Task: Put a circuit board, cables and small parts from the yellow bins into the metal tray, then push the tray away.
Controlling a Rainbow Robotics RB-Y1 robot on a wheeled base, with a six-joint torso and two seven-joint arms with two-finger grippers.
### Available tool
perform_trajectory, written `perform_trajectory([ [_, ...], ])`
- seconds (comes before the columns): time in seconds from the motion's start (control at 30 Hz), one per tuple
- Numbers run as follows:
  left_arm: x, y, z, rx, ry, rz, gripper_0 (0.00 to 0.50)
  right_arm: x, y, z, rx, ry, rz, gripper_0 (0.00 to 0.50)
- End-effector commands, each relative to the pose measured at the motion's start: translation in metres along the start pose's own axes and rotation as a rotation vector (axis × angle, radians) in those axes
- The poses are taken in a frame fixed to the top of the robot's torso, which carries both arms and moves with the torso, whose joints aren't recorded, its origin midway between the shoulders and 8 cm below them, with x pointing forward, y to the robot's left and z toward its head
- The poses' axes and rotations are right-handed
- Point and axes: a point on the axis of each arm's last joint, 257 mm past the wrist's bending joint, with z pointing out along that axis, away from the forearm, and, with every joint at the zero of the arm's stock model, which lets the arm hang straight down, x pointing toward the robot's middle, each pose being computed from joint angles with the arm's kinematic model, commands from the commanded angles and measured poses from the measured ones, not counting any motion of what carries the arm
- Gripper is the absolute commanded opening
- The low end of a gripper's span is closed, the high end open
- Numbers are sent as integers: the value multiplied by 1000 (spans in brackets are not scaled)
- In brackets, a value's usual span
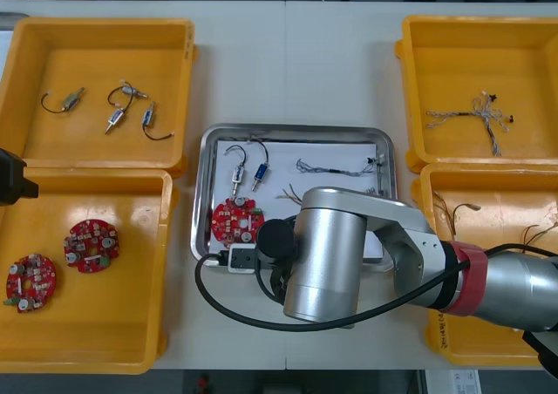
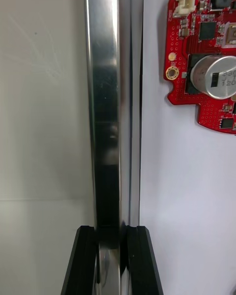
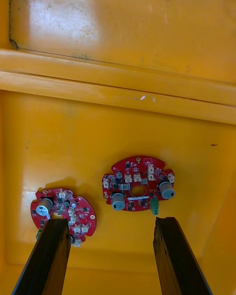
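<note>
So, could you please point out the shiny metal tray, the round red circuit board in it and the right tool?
shiny metal tray point(image 1: 296, 130): front view, far rim.
round red circuit board point(image 1: 235, 222): front view, board's middle.
right tool point(image 2: 112, 235): right wrist view, midway between its fingertips.

Electronics workshop; yellow bins point(image 1: 96, 26) of circuit boards point(image 1: 91, 246), cables point(image 1: 475, 115); metal tray point(image 1: 296, 130).

Partly legible "120" atop round silver component point(image 2: 216, 77) of red circuit board point(image 2: 196, 39).
</note>
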Motion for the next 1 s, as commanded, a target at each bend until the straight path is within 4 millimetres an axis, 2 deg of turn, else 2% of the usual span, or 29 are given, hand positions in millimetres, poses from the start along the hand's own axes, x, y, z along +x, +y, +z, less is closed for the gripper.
perform_trajectory([
  [0.03,-6,16,-15,-52,-32,106,500,-21,-19,-14,59,-38,-59,0],
  [0.23,-6,16,-15,-52,-32,106,500,-20,-42,-18,104,-26,-72,0],
  [0.5,-6,16,-15,-52,-32,106,500,-19,-84,-17,172,-14,-63,0],
  [0.6,-6,16,-15,-52,-32,106,500,-22,-102,-21,203,-9,-64,0],
  [0.83,-6,16,-15,-52,-32,106,500,-29,-129,-30,234,-8,-60,0],
  [1.0,-6,16,-15,-52,-32,106,500,-35,-158,-33,281,-23,-54,0],
])
